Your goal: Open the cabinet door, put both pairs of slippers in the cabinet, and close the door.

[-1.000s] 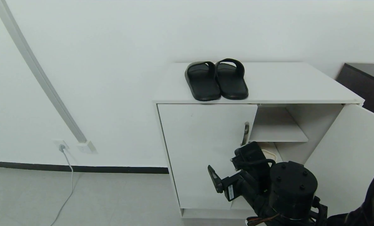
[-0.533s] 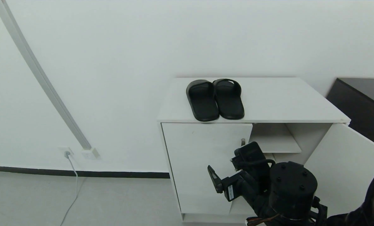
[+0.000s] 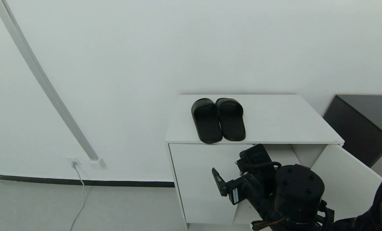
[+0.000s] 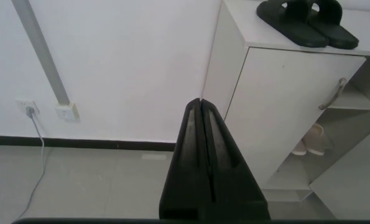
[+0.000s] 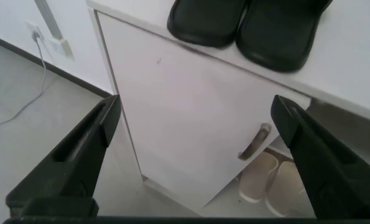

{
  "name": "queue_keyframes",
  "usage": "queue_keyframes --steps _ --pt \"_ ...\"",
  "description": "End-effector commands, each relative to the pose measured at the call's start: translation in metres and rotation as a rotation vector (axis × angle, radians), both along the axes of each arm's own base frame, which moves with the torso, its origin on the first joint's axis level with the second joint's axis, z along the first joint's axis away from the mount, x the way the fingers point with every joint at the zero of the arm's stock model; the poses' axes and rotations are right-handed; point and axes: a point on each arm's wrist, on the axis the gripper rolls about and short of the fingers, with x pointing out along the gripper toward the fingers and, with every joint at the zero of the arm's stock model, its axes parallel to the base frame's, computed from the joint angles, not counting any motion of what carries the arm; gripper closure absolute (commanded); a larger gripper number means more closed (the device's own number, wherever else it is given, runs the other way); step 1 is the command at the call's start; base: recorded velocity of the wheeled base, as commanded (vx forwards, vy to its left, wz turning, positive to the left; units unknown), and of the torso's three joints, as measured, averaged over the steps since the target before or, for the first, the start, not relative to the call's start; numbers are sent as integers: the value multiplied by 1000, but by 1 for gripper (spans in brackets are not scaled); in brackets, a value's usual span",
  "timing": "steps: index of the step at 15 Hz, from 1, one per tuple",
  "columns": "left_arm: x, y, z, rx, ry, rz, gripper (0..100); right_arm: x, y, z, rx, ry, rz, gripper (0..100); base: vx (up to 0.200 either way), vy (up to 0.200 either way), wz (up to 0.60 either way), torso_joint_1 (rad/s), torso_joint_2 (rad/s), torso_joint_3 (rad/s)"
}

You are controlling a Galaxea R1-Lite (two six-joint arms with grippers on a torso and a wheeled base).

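Progress looks to be about halfway. On the white laminate cabinet [image 3: 274, 122] the right-hand door [image 3: 344, 179] is swung open, while the left-hand door [image 3: 203, 179], with its slim metal handle [image 5: 254, 142], is shut. A pair of cream-coloured slippers [image 4: 315, 138] sits inside the open compartment, low down beneath the shelf. So the door-opening and the stowing of one pair appear done.

A pair of black rubber slide slippers [image 3: 218, 120] lies side by side on the cabinet's top, close to the front edge and above the shut left-hand door. Neither tool touches it.

The left tool [image 4: 201, 102] is clenched on nothing, its fingers pressed flat together, and it is held off to the left of the cabinet, well apart from it. The right tool [image 5: 197, 109] is released and empty, its fingers spread wide. It faces the shut door just below the black pair.

What is left, by my judgement, is to lift the black pair off the top, set it inside beside or above the cream pair, and then swing the right-hand door shut.
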Motion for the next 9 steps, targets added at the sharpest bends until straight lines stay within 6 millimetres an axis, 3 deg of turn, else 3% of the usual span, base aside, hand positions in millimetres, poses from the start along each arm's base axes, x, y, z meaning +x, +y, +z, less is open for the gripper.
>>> queue_keyframes --steps 1,4,7,9 --pt "0 0 0 0 0 0 100 0 0 1 1 -3 -1 0 0 0 0 217 -491 -271" --pt "0 0 0 1 -1 0 100 2 -1 1 -23 -15 -7 0 0 0 0 159 -362 -191" --pt "0 0 0 1 0 0 100 17 6 13 -4 -51 -22 0 0 0 0 7 -24 -12" --pt "0 0 0 3 0 0 100 41 11 29 -3 -12 -70 0 0 0 0 0 0 0"
